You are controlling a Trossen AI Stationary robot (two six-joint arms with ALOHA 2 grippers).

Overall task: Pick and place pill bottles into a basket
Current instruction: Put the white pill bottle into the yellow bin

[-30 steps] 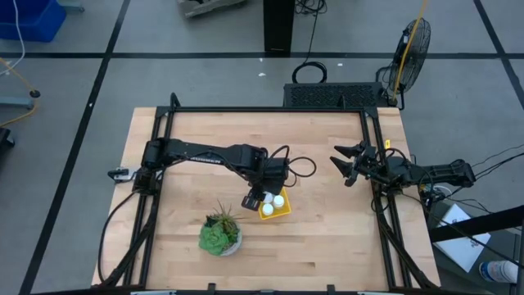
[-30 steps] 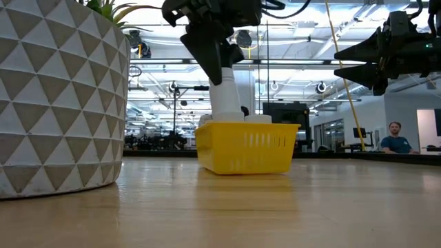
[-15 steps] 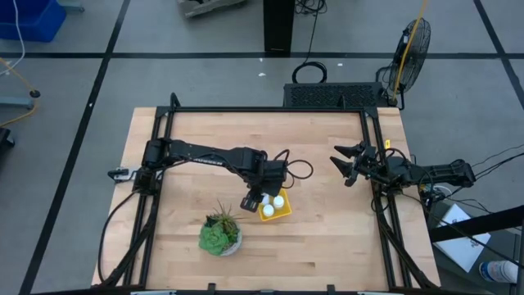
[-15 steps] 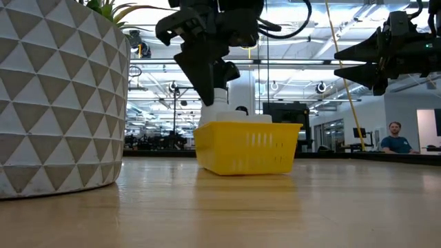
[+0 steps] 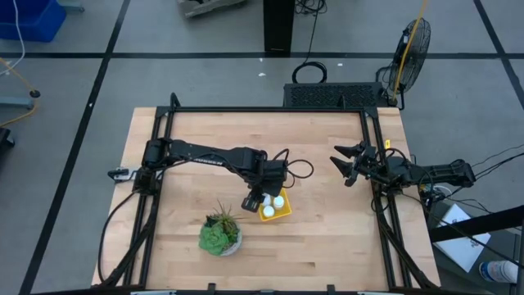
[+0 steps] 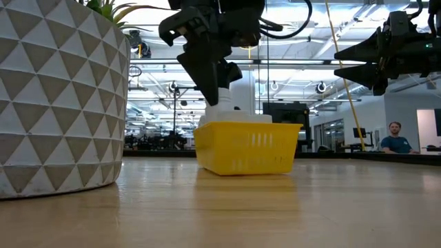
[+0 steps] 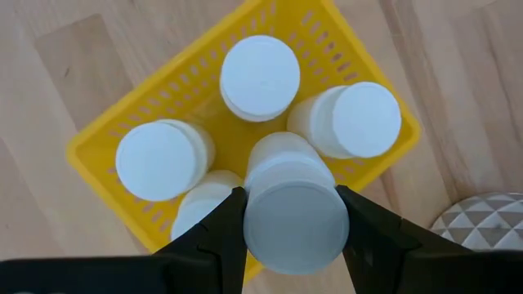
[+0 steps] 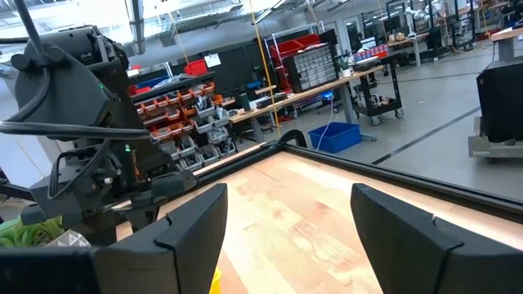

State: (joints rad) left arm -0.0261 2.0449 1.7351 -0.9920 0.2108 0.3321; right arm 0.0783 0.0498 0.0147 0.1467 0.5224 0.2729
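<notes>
A: Where is the left end effector [image 7: 296, 214]?

B: Just above the basket [image 5: 275, 208], which sits a little toward 5 o'clock of the middle of the surface [image 5: 327, 238]. Its fingers [image 7: 211, 237] are clenched on a bottle [image 7: 294, 214], held upright with its lower end down among the others in the basket.

A: How many bottles are in there?

B: Four others show in the left wrist view, all standing with caps up: one [image 7: 260, 77] at 12 o'clock of the held one, one [image 7: 353, 121] at about 2, one [image 7: 160, 158] at about 10, and one [image 7: 199, 211] half hidden behind a finger at 9. They stand packed close, some touching.

A: And from the side?

B: In the low view the held bottle [image 6: 227, 89] rises above the yellow rim [image 6: 247, 128], with the end effector's dark fingers around it.

A: The right end effector [image 5: 341, 166]?

B: It hangs near the 3 o'clock edge of the surface, well apart from the basket, released and grasping nothing.

A: Anything else there?

B: A plant [image 5: 219, 234] at about 8 o'clock of the basket, near it. A person [image 6: 395, 136] sits far back in the room.
</notes>
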